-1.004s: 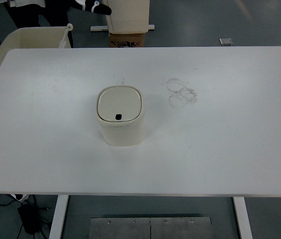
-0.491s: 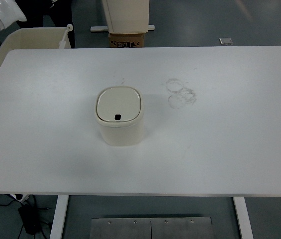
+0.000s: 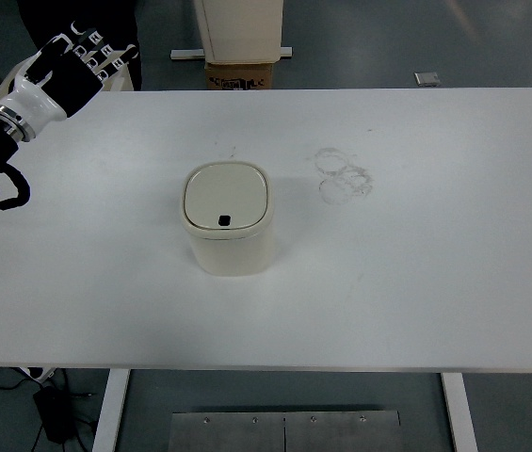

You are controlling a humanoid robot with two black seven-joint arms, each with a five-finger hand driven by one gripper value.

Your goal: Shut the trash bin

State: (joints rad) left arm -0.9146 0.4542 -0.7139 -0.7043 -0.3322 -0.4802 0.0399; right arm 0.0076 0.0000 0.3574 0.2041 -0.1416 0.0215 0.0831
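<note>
Over the table's [image 3: 454, 235] far-left corner, left hand [image 3: 63, 71] open-fingered, well apart from lid-down trash bin [image 3: 228, 231]

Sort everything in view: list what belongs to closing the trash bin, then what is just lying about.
For the job:
- cream square plastic trash bin
- its flat cream lid with a small black button, already down
- left robot hand, fingers spread, over the table's far left corner

Just lying about:
- brown cardboard box behind the white table
- faint ring marks
</note>
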